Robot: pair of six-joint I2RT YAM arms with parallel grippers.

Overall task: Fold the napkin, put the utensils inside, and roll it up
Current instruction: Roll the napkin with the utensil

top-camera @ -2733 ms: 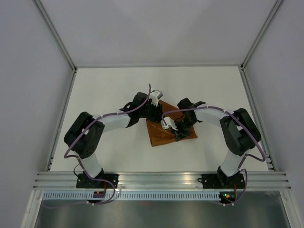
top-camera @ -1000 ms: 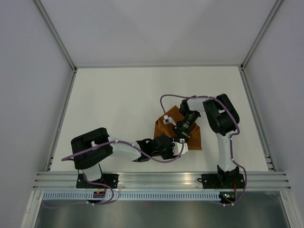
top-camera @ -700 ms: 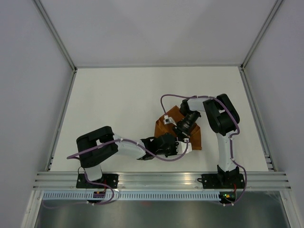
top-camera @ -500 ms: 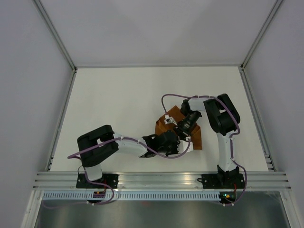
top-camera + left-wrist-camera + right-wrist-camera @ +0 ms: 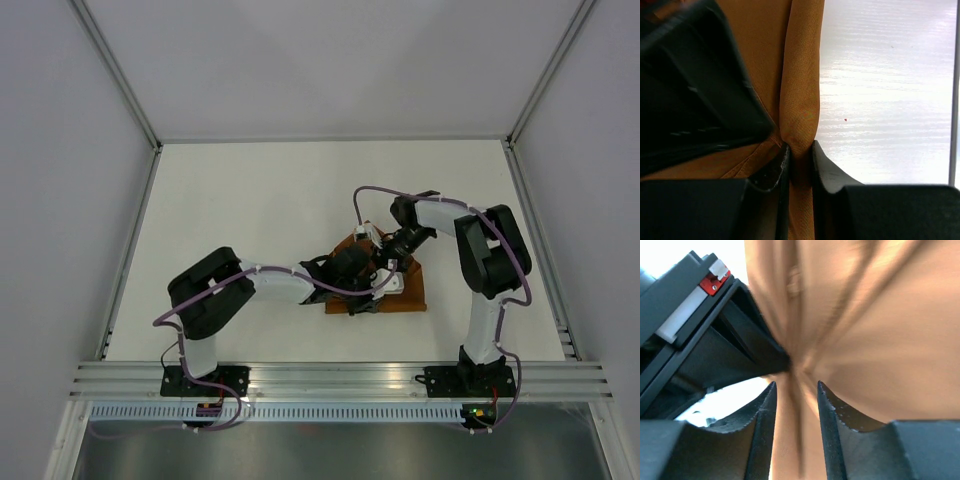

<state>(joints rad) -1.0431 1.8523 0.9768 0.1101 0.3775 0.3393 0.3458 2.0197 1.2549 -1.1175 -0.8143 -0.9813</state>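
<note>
The rust-orange napkin (image 5: pixel 408 293) lies folded and bunched right of the table's middle. My left gripper (image 5: pixel 365 288) is at its near edge; in the left wrist view the gripper (image 5: pixel 799 150) is shut on a raised fold of the napkin (image 5: pixel 801 75). My right gripper (image 5: pixel 386 262) meets it from the far right; in the right wrist view it (image 5: pixel 794 387) is opening around a ridge of the napkin (image 5: pixel 880 335). The two grippers almost touch each other. The utensils are not visible in any view.
The white table (image 5: pixel 250 200) is walled by grey panels with metal rails, such as the left rail (image 5: pixel 130 250). The right gripper's black body fills the left of the left wrist view (image 5: pixel 690 90). The left gripper's body (image 5: pixel 695 325) fills the left of the right wrist view.
My left arm has swung from the napkin's left side to its near edge. My right arm's elbow has just moved right and slightly toward the near edge. The napkin has been drawn into a lower, wider shape.
</note>
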